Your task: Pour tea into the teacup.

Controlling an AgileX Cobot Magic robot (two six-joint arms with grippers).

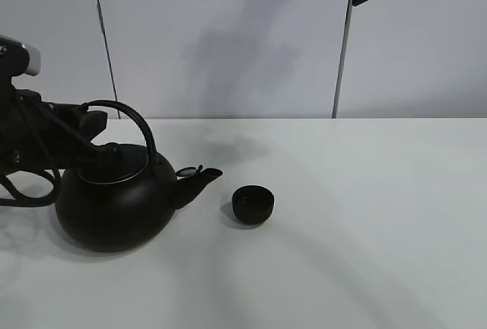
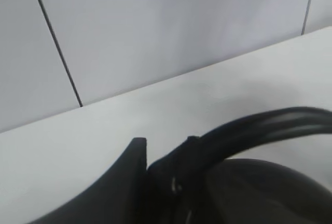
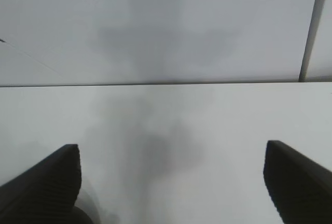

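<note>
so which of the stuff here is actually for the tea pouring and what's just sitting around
For the job:
- kettle, on the table, spout toward the cup
- teacup, upright just off the spout
- left claw, at the kettle's handle; grip not clear

Not in use:
- right claw, open, holding nothing
- white table and the wall panels, nothing else lying about

On the table (image 1: 365, 215), the kettle (image 1: 114, 203) stands at the left, its spout (image 1: 199, 180) pointing right toward the teacup (image 1: 253, 204), which sits just beside it, apart. The left gripper (image 1: 106, 150) is at the kettle's handle (image 1: 125, 116). A wall (image 1: 228, 39) stands behind.
</note>
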